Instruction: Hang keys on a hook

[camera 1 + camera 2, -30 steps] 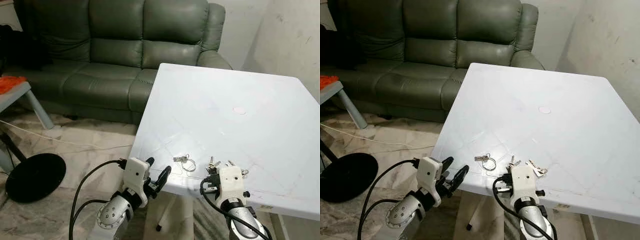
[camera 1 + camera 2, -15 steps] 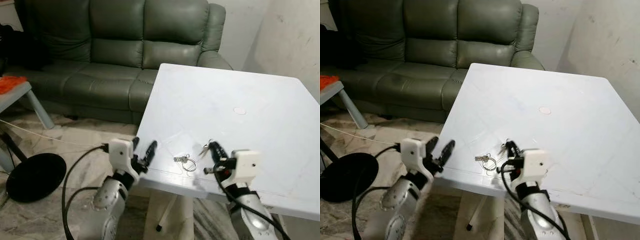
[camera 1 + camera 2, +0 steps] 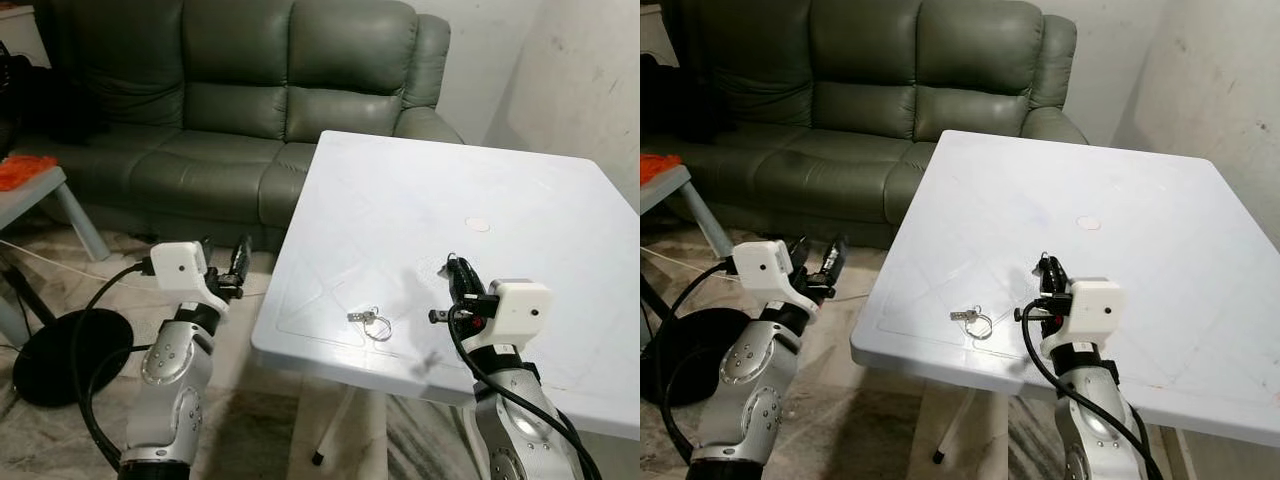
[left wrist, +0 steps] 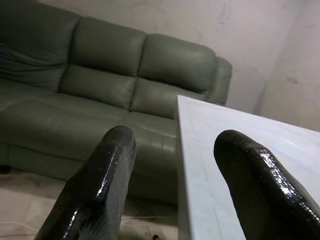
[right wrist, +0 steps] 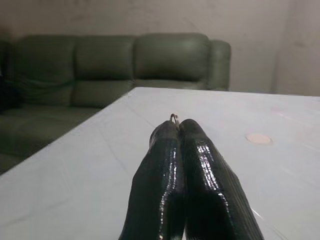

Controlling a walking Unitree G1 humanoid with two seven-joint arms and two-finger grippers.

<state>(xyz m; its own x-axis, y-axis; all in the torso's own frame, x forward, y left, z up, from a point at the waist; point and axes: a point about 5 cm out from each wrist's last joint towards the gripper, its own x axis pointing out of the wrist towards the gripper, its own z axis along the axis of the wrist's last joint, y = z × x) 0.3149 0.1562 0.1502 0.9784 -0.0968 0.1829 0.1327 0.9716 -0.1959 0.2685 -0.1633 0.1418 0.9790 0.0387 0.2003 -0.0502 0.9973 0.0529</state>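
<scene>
Since 1 second ago, both arms have risen from the table's near edge: the right gripper (image 3: 457, 272) has come up over the white table (image 3: 520, 180), and the left gripper (image 3: 238, 262) has swung out to the left, off the table, toward the green sofa (image 3: 250, 90).

Left eye view: the right gripper's 2 fingers are pressed together with a thin ring tip poking above them, so it seems to hold 1 bunch of keys. A second key ring (image 3: 372, 321) lies flat on the table, just left of and nearer than the right gripper, its long axis running left to right. The right arm is clearly nearer to it. No hook can be made out.

Right eye view: same layout.

Left wrist view: the left fingers (image 4: 102, 180) stand well apart, holding nothing, pointed along the table edge at the sofa.

Right wrist view: a small metal ring (image 5: 174, 118) peeks from the closed fingertips, which the head views barely resolve.
</scene>
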